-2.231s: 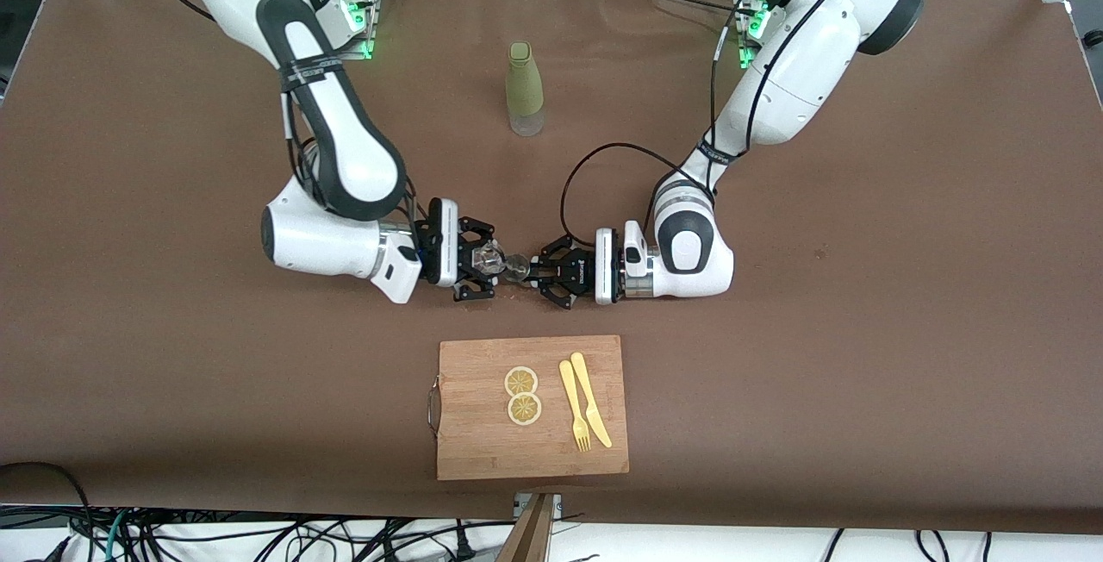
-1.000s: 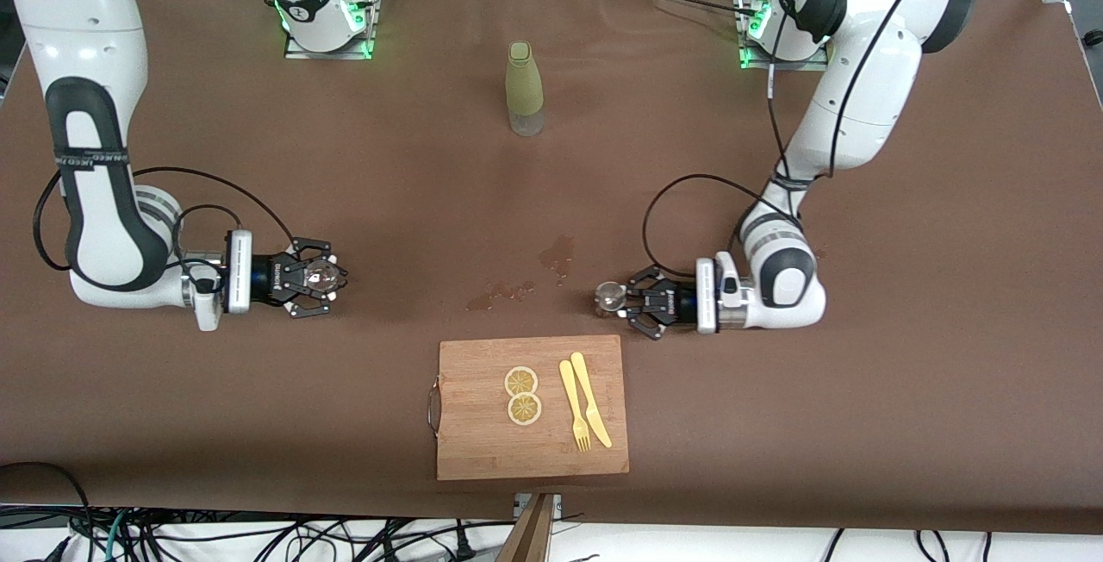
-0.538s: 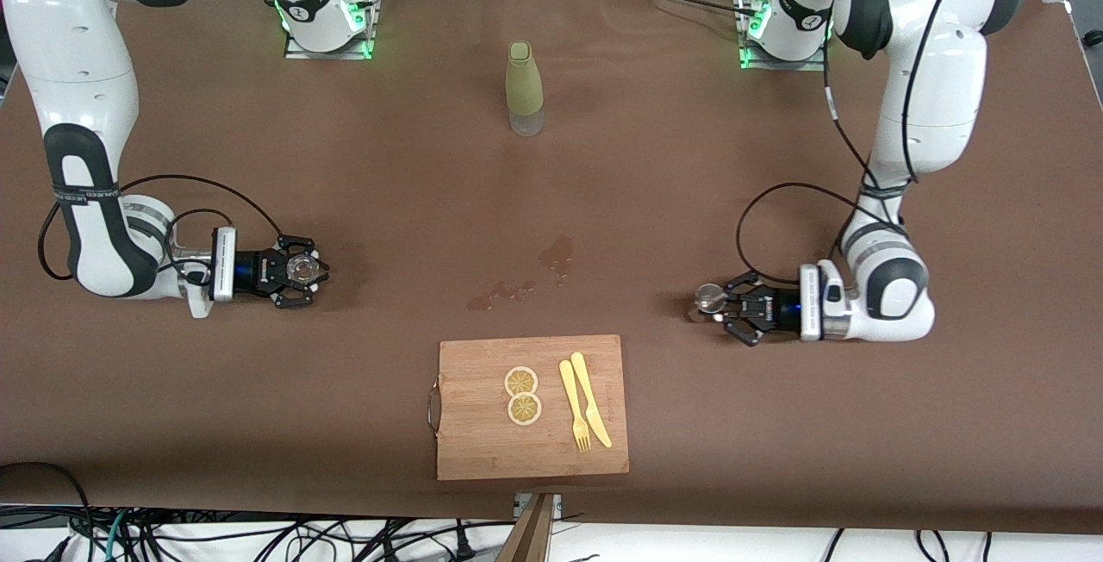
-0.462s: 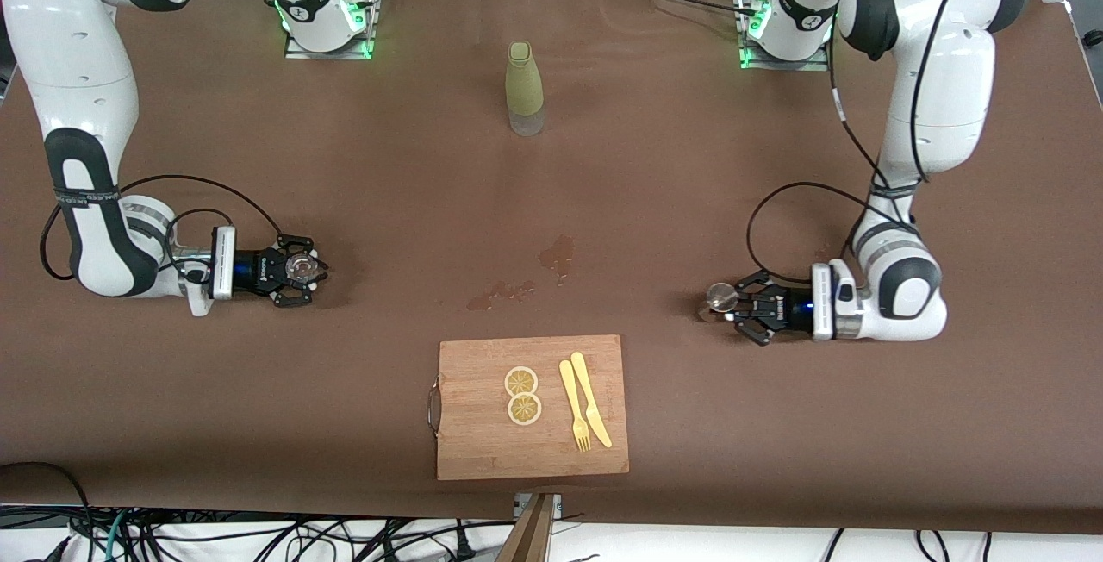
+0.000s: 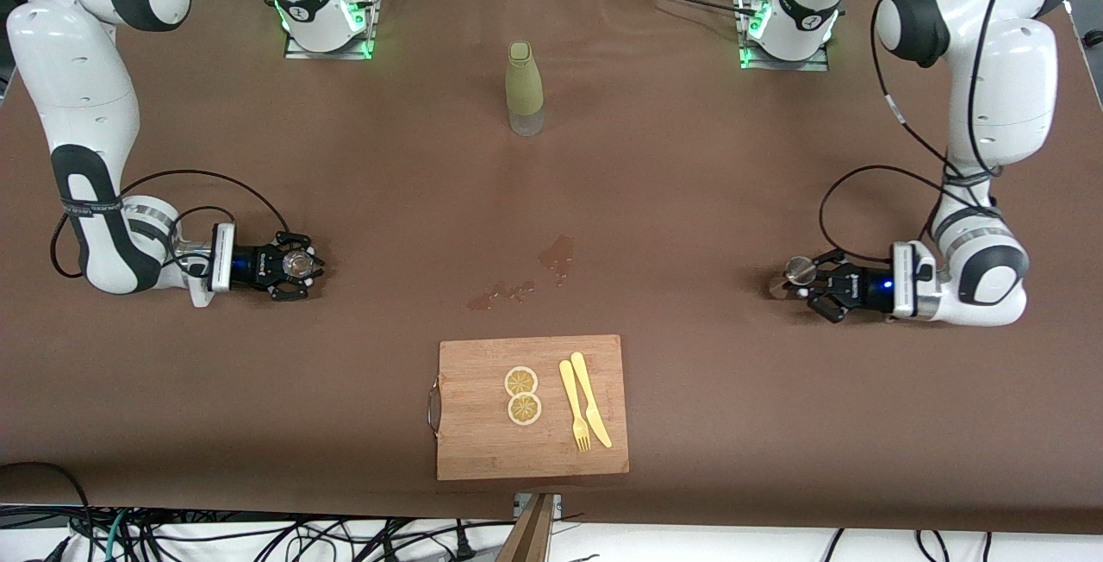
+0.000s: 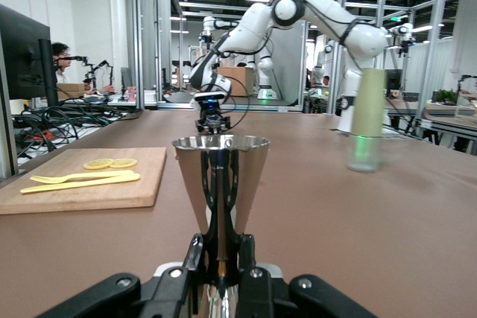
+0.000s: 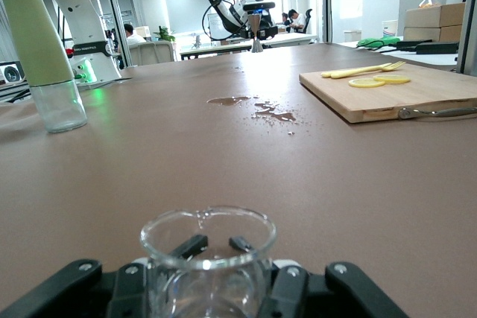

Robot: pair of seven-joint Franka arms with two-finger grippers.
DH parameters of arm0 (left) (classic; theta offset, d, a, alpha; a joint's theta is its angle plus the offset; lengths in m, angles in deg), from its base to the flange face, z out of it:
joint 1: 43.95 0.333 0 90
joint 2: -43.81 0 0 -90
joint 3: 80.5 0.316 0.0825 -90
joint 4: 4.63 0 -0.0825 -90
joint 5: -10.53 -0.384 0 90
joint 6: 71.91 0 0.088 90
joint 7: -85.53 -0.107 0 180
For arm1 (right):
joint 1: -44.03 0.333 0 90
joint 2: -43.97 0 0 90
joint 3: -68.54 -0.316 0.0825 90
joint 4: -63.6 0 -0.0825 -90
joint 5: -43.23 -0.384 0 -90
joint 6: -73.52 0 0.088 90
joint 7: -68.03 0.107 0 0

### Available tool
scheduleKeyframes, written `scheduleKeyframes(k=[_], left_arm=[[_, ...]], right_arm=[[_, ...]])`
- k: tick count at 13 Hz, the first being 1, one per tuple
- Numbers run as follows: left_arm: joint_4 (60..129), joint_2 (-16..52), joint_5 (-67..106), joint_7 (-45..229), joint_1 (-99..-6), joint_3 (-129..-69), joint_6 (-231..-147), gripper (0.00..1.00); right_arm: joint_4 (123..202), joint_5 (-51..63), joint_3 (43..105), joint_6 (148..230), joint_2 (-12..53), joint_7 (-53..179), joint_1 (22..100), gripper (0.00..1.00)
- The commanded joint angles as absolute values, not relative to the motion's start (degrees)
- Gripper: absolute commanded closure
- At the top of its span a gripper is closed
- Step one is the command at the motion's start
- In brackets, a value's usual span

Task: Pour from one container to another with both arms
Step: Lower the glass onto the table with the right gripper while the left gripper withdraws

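Right gripper point(image 5: 297, 265) grips glass point(image 5: 298, 264); left gripper point(image 5: 812, 286) grips jigger point(image 5: 799, 269).

Brown table point(image 5: 775, 157) bears bottle point(image 5: 524, 88), cutting board point(image 5: 482, 424), spill point(image 5: 526, 277).

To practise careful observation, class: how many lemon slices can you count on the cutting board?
2. One lemon slice lies on the cutting board beside the yellow fork; the other lemon slice touches it, nearer the front camera. None appear hidden.
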State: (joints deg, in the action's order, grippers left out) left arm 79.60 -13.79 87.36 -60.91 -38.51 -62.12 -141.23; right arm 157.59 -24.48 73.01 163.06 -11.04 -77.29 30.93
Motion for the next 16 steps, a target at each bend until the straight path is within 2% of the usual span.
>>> scheduleKeyframes(k=[1,7,10,16], left_arm=[[81.23,-12.61,82.97,-66.94,-36.14,-61.96,-138.72,1.00],[81.50,-15.07,75.76,-75.83,-29.38,-61.96,-135.29,1.00],[81.41,-16.12,72.94,-78.90,-26.99,-61.96,-134.41,1.00],[81.24,-18.06,73.29,-81.47,-27.16,-61.96,-134.93,1.00]], right_arm=[[156.94,-24.80,72.23,161.67,-11.40,-77.87,29.01,0.00],[156.94,-21.11,72.85,158.78,-11.05,-77.43,25.84,0.00],[156.59,-19.96,75.30,157.37,-10.08,-75.50,25.57,0.00],[154.22,-12.33,78.91,156.40,-3.06,-56.82,25.83,0.00]])
